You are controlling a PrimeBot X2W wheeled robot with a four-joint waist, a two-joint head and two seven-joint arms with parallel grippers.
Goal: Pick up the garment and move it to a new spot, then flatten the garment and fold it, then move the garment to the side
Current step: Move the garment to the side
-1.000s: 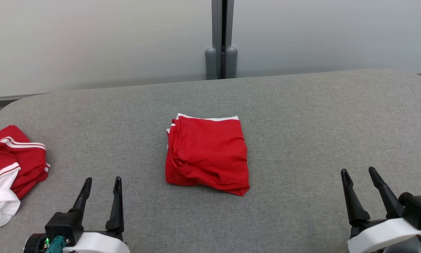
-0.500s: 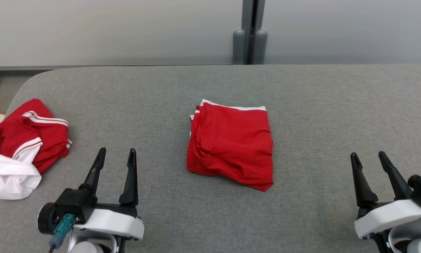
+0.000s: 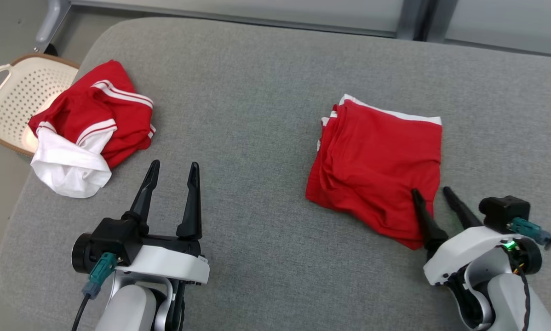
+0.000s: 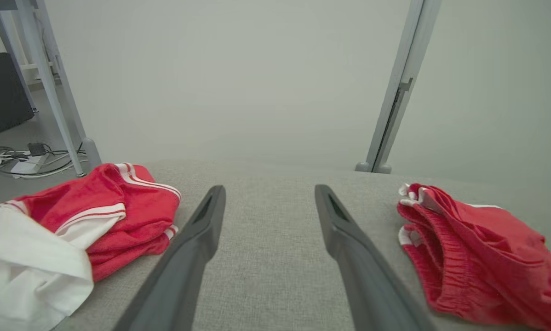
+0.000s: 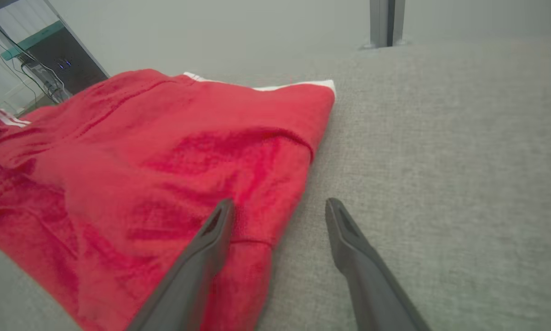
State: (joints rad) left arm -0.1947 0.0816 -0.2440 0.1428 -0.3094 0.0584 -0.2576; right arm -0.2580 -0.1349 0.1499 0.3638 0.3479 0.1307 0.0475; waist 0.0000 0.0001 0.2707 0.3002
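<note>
Grey padded tabletop [image 3: 257, 82] with rounded corners spread in front of me. On it a folded red garment [image 3: 381, 161] lay flat at my 1 o'clock, and a crumpled red-and-white garment [image 3: 91, 119] sat at 10 o'clock by the edge, well apart.

The red garment [image 3: 376, 170] lies folded into a thick, slightly rumpled square on the grey padded table [image 3: 257, 92], right of its middle and well in from the far edge. White trim lines the garment's far edge, and stacked layers show along its left side.

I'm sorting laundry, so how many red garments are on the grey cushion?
2. A folded garment lies on the right, beside the right gripper; a crumpled red and white heap sits at the left edge and could hide another.
</note>
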